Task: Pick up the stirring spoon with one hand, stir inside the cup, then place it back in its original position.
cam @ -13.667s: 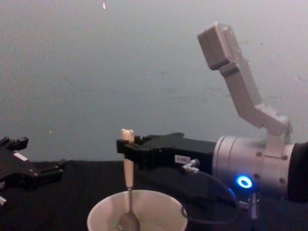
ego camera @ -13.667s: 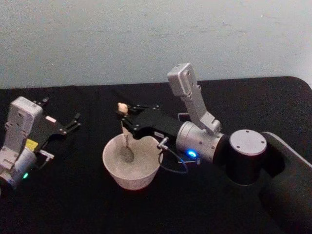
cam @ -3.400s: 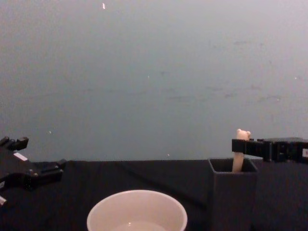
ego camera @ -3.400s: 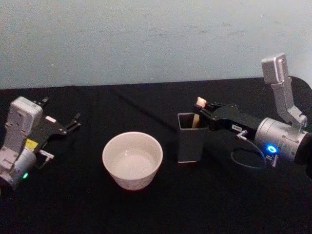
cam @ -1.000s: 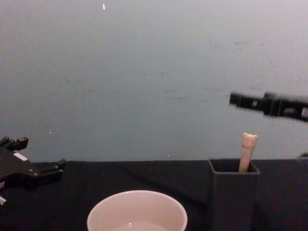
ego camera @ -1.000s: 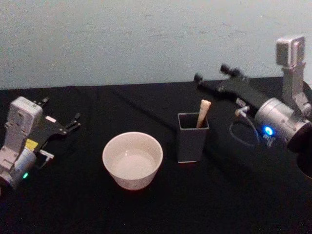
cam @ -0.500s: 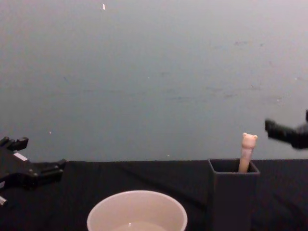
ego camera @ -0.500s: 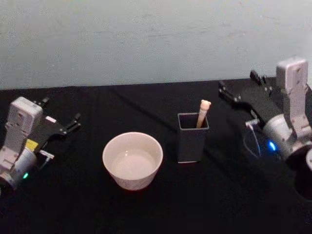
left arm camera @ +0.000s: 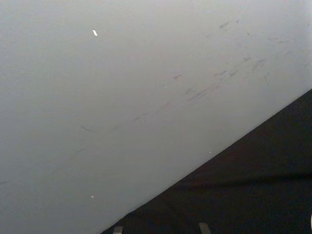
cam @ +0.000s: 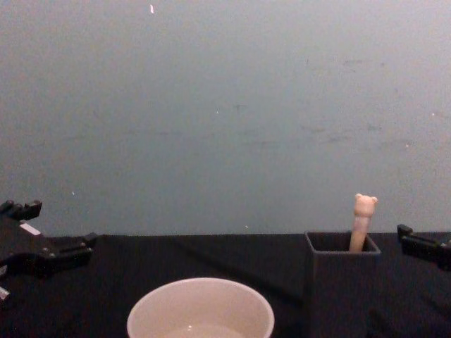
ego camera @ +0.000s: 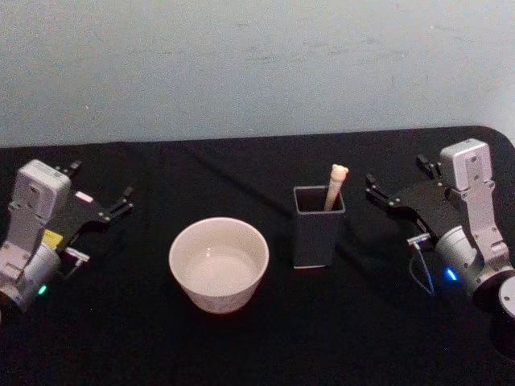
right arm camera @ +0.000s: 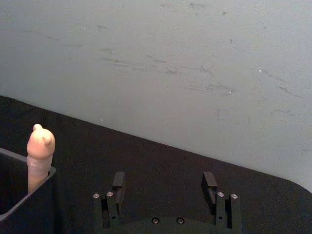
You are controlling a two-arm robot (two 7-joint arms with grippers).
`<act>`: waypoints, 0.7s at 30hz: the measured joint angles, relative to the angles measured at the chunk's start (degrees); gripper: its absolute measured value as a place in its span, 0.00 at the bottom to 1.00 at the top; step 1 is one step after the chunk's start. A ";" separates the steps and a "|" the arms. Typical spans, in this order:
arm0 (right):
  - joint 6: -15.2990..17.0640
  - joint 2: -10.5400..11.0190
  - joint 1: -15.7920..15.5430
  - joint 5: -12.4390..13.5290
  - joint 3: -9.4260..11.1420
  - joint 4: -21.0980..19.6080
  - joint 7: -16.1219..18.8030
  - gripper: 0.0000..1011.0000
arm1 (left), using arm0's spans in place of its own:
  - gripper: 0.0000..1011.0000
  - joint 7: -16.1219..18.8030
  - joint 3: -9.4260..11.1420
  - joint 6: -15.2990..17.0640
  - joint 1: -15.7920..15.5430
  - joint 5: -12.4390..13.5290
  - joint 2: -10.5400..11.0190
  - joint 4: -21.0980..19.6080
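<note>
Two arms sit over a black table point(ego camera: 241, 346) with a pale wall point(ego camera: 241, 64) behind. Right arm low at the table's right side; right gripper point(ego camera: 396, 186) points toward the holder, well apart from it, jaws spread wide and holding nothing. Right wrist view shows both fingers point(right arm camera: 118, 181) parted with bare tabletop between them. Chest view catches one dark fingertip of the right gripper point(cam: 416, 246) at the right edge, near the holder and not touching it. Left arm parked at the table's left edge; left gripper point(ego camera: 100, 191) aimed inward toward the middle, jaws apart, nothing between them. Chest view shows the left gripper point(cam: 49, 243) at the left edge, low over the table.

Cup point(ego camera: 218, 263): wide cream-white bowl shape, upright near the table's middle, left of the holder with a gap between them. Inside looks pale; cannot tell if it holds liquid. Chest view shows the cup's point(cam: 201, 308) rim at the bottom.

Holder point(ego camera: 318, 225): dark grey square box, upright, between cup and right gripper.

Stirring spoon point(ego camera: 335, 185) stands in the holder, tilted, leaning on the back right corner, beige handle and tiny bear head sticking above the rim. Shaft and bowl hidden inside. Chest view: bear head point(cam: 364, 211) clear of the rim. Right wrist view: spoon top point(right arm camera: 40, 153) above the holder wall point(right arm camera: 29, 204).
</note>
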 joint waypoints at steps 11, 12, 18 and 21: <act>0.07 0.09 0.02 0.14 0.00 -0.26 0.03 0.99 | 0.99 0.00 0.00 0.00 0.00 0.00 0.00 0.00; 0.08 0.09 0.03 0.15 0.00 -0.27 0.03 0.99 | 0.99 0.00 0.00 0.00 0.00 0.00 0.00 0.00; 0.11 0.13 0.06 0.23 0.01 -0.35 0.05 0.99 | 0.99 0.00 0.00 0.00 0.00 0.00 0.00 0.00; 0.11 0.14 0.07 0.24 0.00 -0.37 0.05 0.99 | 0.99 0.00 0.00 0.00 0.00 0.00 0.00 0.00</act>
